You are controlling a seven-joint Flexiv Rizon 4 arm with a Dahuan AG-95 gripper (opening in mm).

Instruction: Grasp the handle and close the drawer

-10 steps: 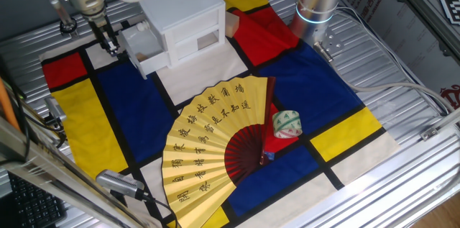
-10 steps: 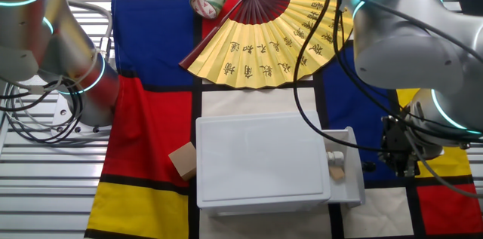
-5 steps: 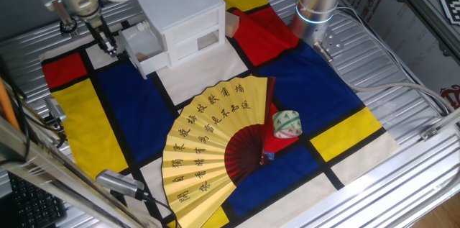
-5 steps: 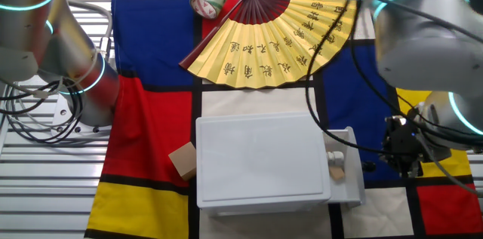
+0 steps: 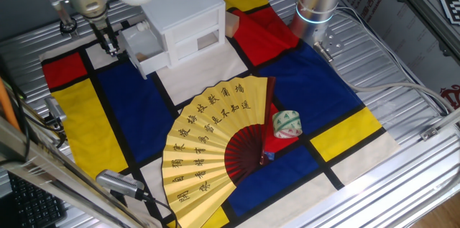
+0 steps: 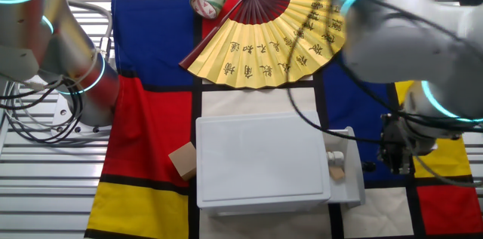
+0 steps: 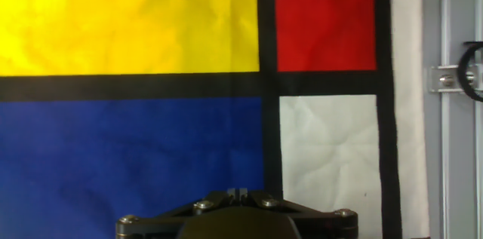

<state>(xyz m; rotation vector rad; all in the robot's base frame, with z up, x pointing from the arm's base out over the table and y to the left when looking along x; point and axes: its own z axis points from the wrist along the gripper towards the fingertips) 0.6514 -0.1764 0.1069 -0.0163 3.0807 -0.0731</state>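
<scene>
Going left to right in one fixed view: the claw [image 5: 109, 43] hung just beside the open drawer [image 5: 145, 47], on its outer side, fingers pointing down at the cloth. The fingers were close together; they were too small and dark to tell in both fixed views, but the hand view showed the fingertips just above the housing edge, over the colour-block cloth [image 7: 136, 148]. Nothing was held, as far as we could see.

The drawer was the bottom one of the white cabinet [image 5: 183, 12], pulled partway out toward the claw, at the far left of the worktop [image 5: 402, 48]. Its long axis ran along the slide direction, out from the cabinet face; the front panel faced the claw. We could not pick out the handle itself, white on white. Two small items [image 6: 335, 165] lay inside the drawer.

Risks, as we judged them: the hand view saw only cloth beyond the fingertips, so the claw was not lined up on the pull and could miss or clip the panel edge. An off-axis push could jam the drawer or shove the light cabinet across the cloth. The yellow fan [image 5: 215, 142] and tape roll [image 5: 287, 124] lay well apart, no hazard.
</scene>
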